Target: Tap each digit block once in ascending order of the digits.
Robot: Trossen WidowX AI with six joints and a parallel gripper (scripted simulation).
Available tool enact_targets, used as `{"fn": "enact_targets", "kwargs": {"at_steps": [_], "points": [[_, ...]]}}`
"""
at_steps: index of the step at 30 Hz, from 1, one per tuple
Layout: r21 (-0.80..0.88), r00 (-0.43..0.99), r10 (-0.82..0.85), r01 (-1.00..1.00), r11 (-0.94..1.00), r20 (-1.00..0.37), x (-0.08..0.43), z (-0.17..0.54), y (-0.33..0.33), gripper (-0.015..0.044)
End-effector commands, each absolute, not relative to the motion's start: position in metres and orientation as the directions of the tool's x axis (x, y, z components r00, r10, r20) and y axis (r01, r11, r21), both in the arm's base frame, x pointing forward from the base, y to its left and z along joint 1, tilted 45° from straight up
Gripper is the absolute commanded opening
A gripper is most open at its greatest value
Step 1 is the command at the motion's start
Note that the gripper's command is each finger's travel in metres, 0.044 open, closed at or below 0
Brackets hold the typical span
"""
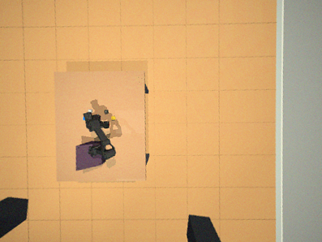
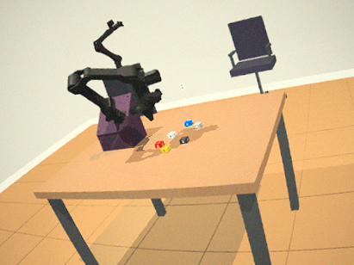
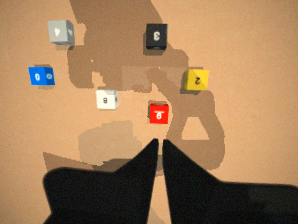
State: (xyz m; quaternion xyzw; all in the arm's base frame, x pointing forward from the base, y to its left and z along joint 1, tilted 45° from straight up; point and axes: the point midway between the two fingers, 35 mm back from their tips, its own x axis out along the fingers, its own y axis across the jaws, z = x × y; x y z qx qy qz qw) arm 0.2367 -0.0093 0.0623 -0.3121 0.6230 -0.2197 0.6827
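Hovering pressed together, the fingers [image 2: 150,115] point toward the red block [image 2: 159,144] [image 3: 159,114], its digit upside down in the wrist view.

Worktop [image 1: 131,142] [image 2: 147,175] [image 3: 260,125]: brown top, dark legs. Six blocks directly on it: blue [image 2: 189,123] [image 3: 41,76], grey [image 2: 198,125] [image 3: 60,32], black [image 2: 184,140] [image 3: 156,36], yellow [image 1: 113,118] [image 2: 165,149] [image 3: 196,80], white [image 2: 171,135] [image 3: 106,99], red [image 2: 159,144] [image 3: 158,114]. All apart. White sits between blue and red in wrist view. Purple base [image 1: 84,158] [image 2: 114,141] stands near them.
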Motion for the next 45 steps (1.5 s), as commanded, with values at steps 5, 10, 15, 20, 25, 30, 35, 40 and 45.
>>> {"fn": "enact_targets", "kwargs": {"at_steps": [5,10,15,20,25,30,35,40,45], "points": [[-0.706,0.114,-0.697,-0.111,0.699,-0.708,0.229,0.064,-0.021,0.002],[-0.704,0.115,-0.695,-0.111,0.701,-0.71,0.238,0.021,-0.062,0.002],[-0.709,0.115,-0.7,-0.11,0.696,-0.705,0.237,0.009,-0.077,0.002],[-0.709,0.115,-0.7,-0.11,0.696,-0.705,0.237,0.008,-0.077,0.002],[-0.709,0.115,-0.699,-0.111,0.697,-0.705,0.238,0.003,-0.082,0.002],[-0.709,0.114,-0.7,-0.111,0.697,-0.705,0.239,-0.003,-0.088,0.002],[-0.71,0.114,-0.7,-0.111,0.696,-0.705,0.24,-0.008,-0.094,0.002],[-0.71,0.114,-0.701,-0.111,0.695,-0.704,0.24,-0.012,-0.098,0.002],[-0.71,0.114,-0.701,-0.111,0.695,-0.704,0.24,-0.012,-0.098,0.002]]}}
